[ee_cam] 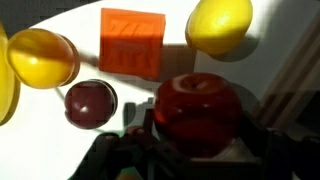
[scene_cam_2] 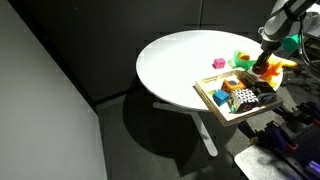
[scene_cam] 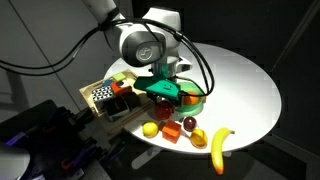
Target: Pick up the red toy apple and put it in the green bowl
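The red toy apple [ee_cam: 198,105] fills the lower middle of the wrist view, glossy, with dark fingers on both sides. My gripper [ee_cam: 198,150] is shut on it, just above the white table. In an exterior view my gripper [scene_cam_2: 266,67] hangs over the fruit cluster, with the green bowl [scene_cam_2: 241,57] just beside it. In an exterior view my gripper [scene_cam: 168,92] partly hides the apple.
Near the apple lie a dark maroon fruit [ee_cam: 90,102], a red-orange cube [ee_cam: 132,42], a lemon [ee_cam: 218,25] and an orange fruit [ee_cam: 42,57]. A banana [scene_cam: 220,148] lies at the table edge. A wooden tray [scene_cam_2: 208,93] of toys stands beside them. A pink cube [scene_cam_2: 218,63] is on the table.
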